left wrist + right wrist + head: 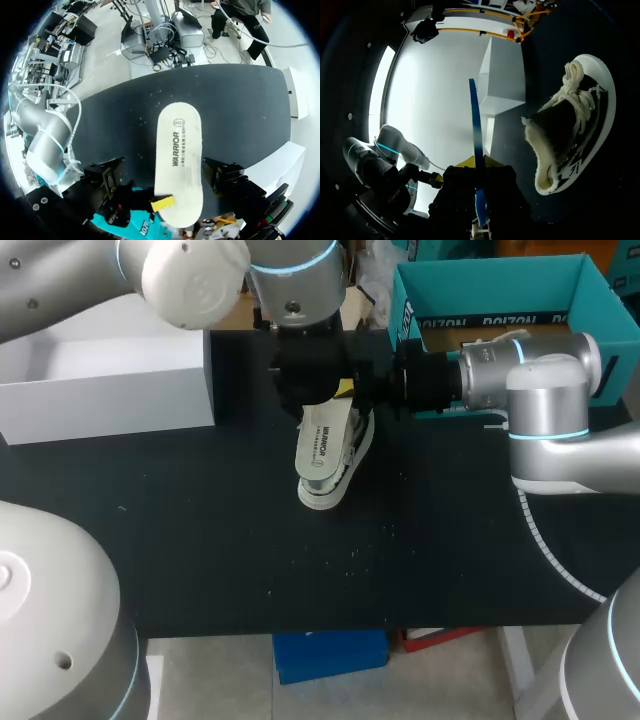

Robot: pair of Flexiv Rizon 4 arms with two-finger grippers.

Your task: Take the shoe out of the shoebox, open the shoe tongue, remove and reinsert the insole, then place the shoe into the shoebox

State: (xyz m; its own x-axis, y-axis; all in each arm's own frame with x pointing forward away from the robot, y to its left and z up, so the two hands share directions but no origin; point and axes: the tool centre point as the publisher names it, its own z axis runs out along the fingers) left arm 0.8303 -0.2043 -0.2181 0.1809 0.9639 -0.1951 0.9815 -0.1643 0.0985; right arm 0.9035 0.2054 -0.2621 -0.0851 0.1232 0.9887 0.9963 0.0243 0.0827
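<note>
While the right tool (476,162), held level, grips the insole (179,140), the left tool (165,167) points down, open.

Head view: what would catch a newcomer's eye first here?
The white insole, pinched between the fingers of the right gripper and held over the middle of the black table. Right beneath it sits the black shoe, and the open teal shoebox stands at the table's far right.
</note>
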